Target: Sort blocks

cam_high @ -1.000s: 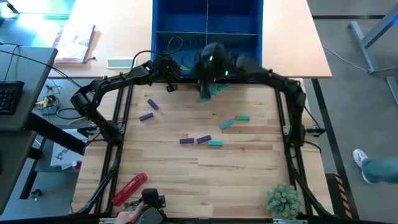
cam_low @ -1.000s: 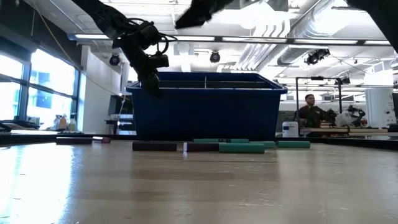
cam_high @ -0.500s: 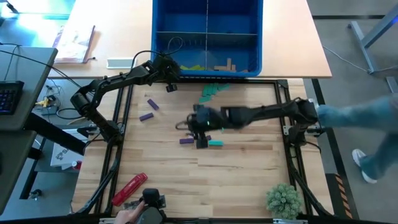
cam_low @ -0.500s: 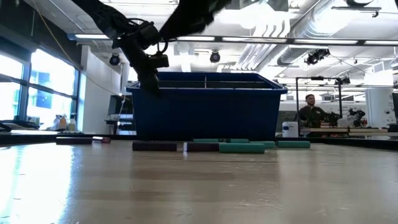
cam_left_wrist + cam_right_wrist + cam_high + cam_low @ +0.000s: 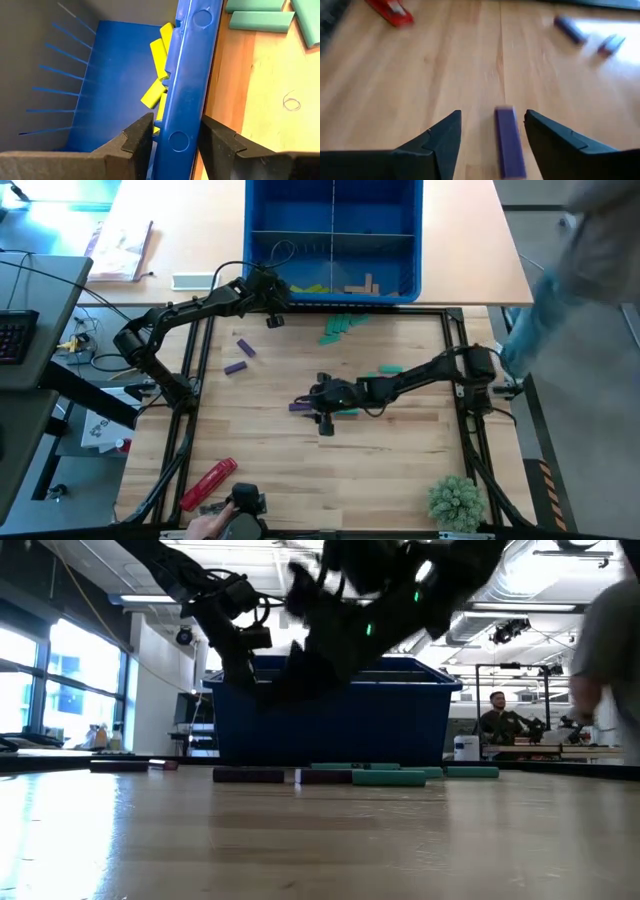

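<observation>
The right tool (image 5: 492,132) hung low over the middle of the tabletop (image 5: 300,470), its two fingers (image 5: 437,137) apart with a purple block (image 5: 509,140) lying flat on the wood between them, touched by neither. From above, this tool (image 5: 322,405) sat at the cluster of blocks in mid-table, with a second purple block (image 5: 299,407) just beside it and a teal block (image 5: 348,411) on its other side. Two more teal blocks (image 5: 378,370) lay a little farther toward the bin, and a small heap of teal blocks (image 5: 340,327) lay near the bin's front wall. Two further purple blocks (image 5: 240,356) lay well apart from the cluster, toward the left arm.

The left tool (image 5: 172,137) was at the front left corner of the blue bin (image 5: 260,220), its fingers (image 5: 137,137) astride the bin's wall (image 5: 187,75), one inside and one outside; whether they pressed on the wall could not be told. Yellow-green blocks (image 5: 157,75) lay in the compartment just inside that wall, and tan blocks (image 5: 362,284) showed in the neighbouring compartment.

A red tool-shaped object (image 5: 208,483) lay near the tabletop's front left corner, and a small green plant (image 5: 456,502) stood at the front right
</observation>
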